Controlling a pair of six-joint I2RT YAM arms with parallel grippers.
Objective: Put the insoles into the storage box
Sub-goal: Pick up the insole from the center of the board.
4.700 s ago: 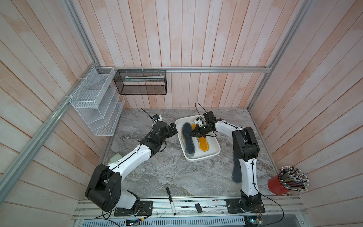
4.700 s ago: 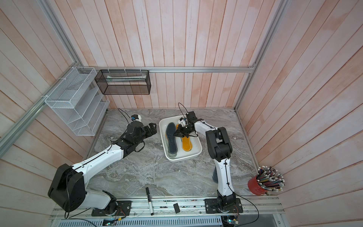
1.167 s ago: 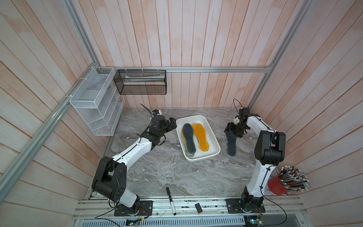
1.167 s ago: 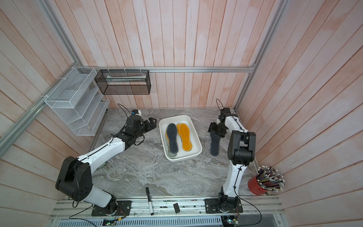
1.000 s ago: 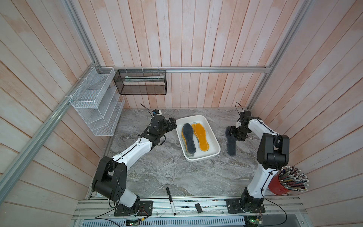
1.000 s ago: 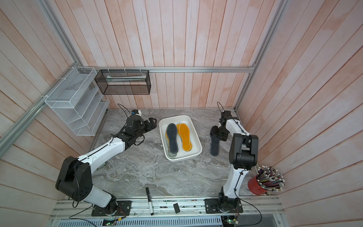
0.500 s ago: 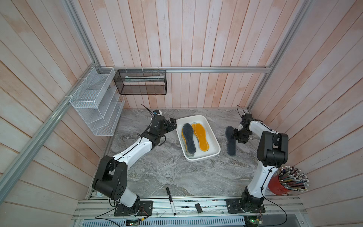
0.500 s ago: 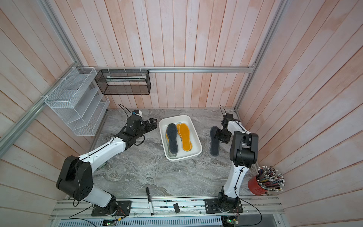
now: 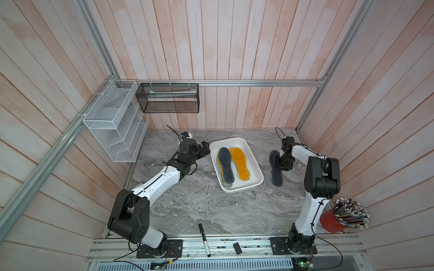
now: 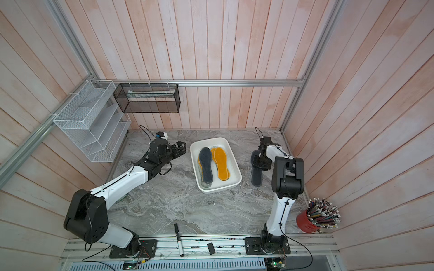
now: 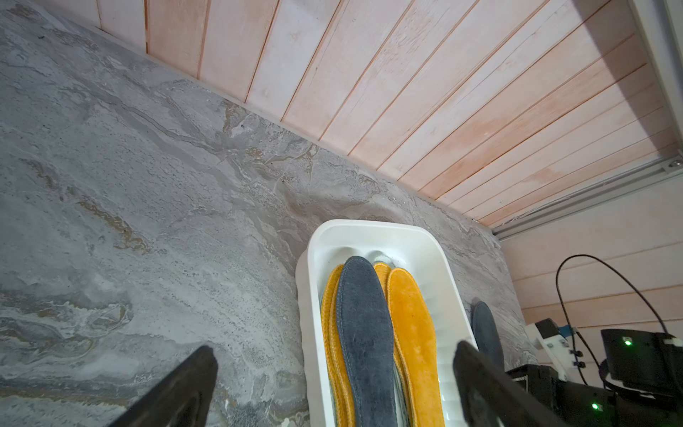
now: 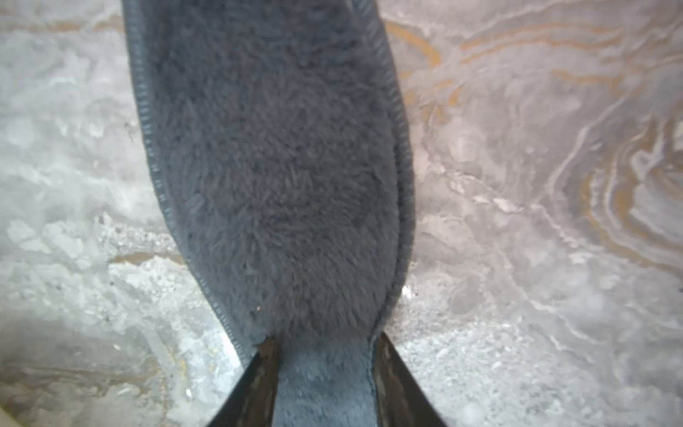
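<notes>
The white storage box (image 9: 234, 140) (image 10: 209, 140) (image 11: 369, 225) lies mid-table. In it lie a dark grey insole (image 9: 225, 165) (image 11: 364, 332) and mustard-yellow insoles (image 9: 240, 164) (image 11: 410, 325), partly stacked. To the right of the box, another dark grey insole (image 9: 276, 174) (image 10: 256, 176) (image 12: 273, 148) lies on the marble. My right gripper (image 9: 281, 162) (image 12: 325, 338) is down on its narrow middle, and both fingers squeeze its edges. My left gripper (image 9: 204, 149) (image 11: 334, 349) hangs wide open by the box's far left corner, holding nothing.
A white wire rack (image 9: 115, 131) and a black mesh basket (image 9: 168, 98) hang on the walls at the back left. A red cup of pencils (image 9: 338, 218) stands at the front right. A black marker (image 9: 203, 239) lies at the front edge.
My right gripper has left the box, come down on the loose dark grey insole and narrowed its jaws onto it. The left arm has barely moved over the last second.
</notes>
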